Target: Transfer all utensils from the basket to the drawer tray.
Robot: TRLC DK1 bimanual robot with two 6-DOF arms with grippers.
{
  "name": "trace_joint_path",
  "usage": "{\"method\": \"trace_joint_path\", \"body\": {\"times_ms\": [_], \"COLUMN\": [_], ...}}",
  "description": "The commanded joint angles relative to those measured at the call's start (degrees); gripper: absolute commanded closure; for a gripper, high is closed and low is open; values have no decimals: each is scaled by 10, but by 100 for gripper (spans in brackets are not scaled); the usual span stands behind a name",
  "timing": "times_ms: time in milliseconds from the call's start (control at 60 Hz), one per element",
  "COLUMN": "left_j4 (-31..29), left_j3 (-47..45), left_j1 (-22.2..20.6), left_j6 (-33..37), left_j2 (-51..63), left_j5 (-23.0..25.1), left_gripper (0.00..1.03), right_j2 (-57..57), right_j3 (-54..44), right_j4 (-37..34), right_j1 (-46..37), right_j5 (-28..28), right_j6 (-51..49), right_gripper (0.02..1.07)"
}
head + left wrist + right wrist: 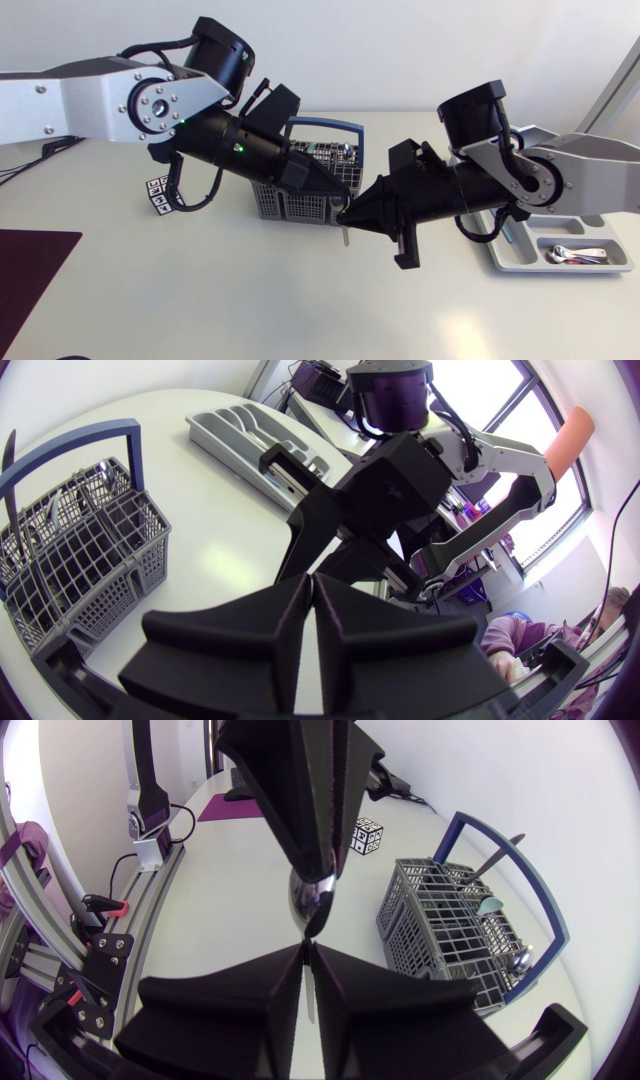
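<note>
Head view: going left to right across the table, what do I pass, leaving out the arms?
Mat → marker cube → basket → tray

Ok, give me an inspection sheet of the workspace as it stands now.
Surface: white table.
Job's things: grey basket with utensils inside; tray with some cutlery; spoon held between the two arms.
Clutter: marker cube; dark mat.
Grippers: left pincer and right pincer both shut on the spoon.
Cables: black cable looping beside the marker cube.
Surroundings: windows and a person in purple.
</note>
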Motion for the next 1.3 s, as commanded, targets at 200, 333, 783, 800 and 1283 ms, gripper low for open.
{"method": "trace_joint_path", "body": {"times_ms": [200,333,783,800,1283], "left_j4": [-1,0,28,29,30], "left_j3": [7,33,35,33,-3], "left_j1": [-2,12,70,71,97], "left_j6": [0,-14,-31,-30,-9], "left_j2": [-26,-32,-32,-32,-18], "left_j5": [9,6,-174,-180,-245], "left_gripper": [49,29,23,23,23], "right_j2": [3,-1,-13,-12,122], "right_j3": [3,1,-7,-6,-13], "right_j4": [-14,-53,-180,-181,-49], "right_j1": [6,-6,-286,-302,-621], "right_j5": [-3,1,52,55,165], "right_j6": [14,-10,-257,-269,-542], "right_gripper": [101,101,101,101,101]}}
